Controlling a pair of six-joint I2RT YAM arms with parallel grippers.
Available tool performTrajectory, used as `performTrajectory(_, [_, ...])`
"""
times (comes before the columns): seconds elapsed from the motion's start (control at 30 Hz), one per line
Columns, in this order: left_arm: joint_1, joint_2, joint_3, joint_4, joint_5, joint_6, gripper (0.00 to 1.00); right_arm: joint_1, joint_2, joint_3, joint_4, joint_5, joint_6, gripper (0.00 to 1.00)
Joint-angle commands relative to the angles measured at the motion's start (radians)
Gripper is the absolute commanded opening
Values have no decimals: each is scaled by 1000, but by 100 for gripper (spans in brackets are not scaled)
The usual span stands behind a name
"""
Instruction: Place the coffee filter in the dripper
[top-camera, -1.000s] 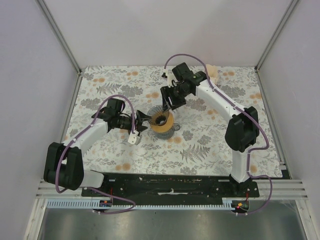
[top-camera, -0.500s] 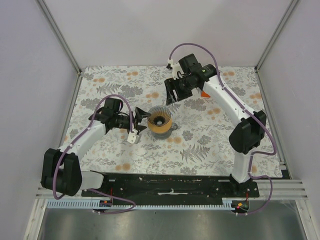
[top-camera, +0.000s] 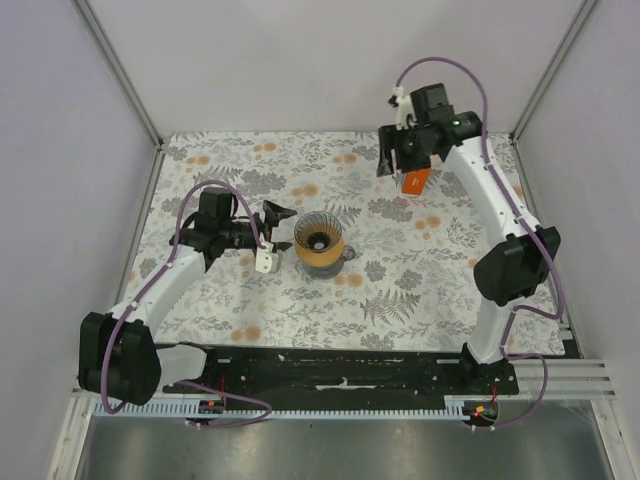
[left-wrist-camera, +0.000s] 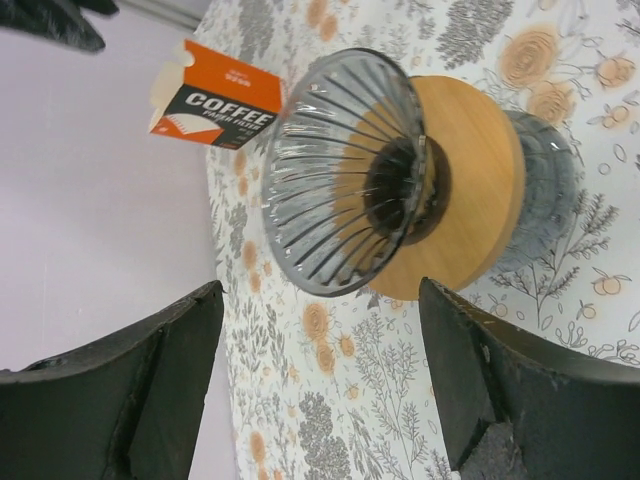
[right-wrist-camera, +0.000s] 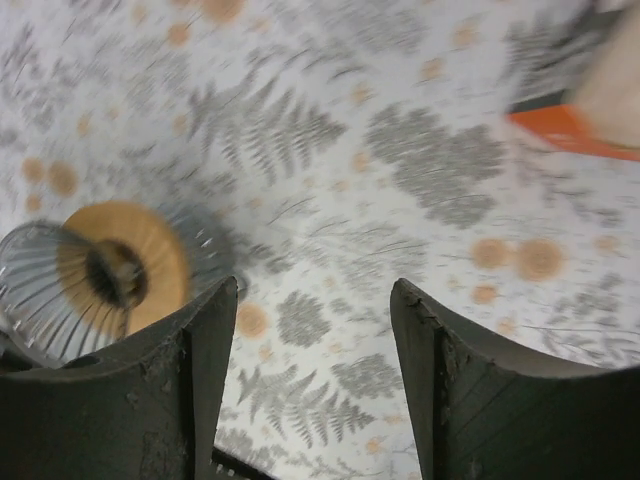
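Floral tabletop (top-camera: 400, 290), carrying all items. The dripper (top-camera: 320, 241) stands upright at centre, its ribbed cone bare. An orange carton (top-camera: 415, 182) of stacked papers lies far right. The left gripper (top-camera: 269, 237), released and empty, is just beside the dripper. The right gripper (right-wrist-camera: 312, 310), likewise released, hangs near the carton. No single coffee filter is visible, so placement appears not yet begun.

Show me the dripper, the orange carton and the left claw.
dripper (left-wrist-camera: 330, 190), left wrist view, on its ribbed cone wall.
orange carton (left-wrist-camera: 228, 100), left wrist view, on its printed side.
left claw (top-camera: 270, 237), top view, midway between its fingertips.
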Motion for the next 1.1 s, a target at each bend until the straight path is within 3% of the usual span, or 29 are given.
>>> performTrajectory(0.0, [8,-59,18,129,21,-278,84,-156,-61,70,99,152,29,69])
performTrajectory(0.23, [8,-105,-5,312,14,-625,84,-309,81,138,240,221,111,70])
performTrajectory(0.33, [10,-119,-15,375,1,-687,84,-323,124,136,253,221,145,69])
performTrajectory(0.6, [19,-107,-21,408,15,-697,84,-323,218,112,384,248,180,67])
performTrajectory(1.07, [28,-104,-26,425,20,-714,83,-322,379,171,466,304,185,46])
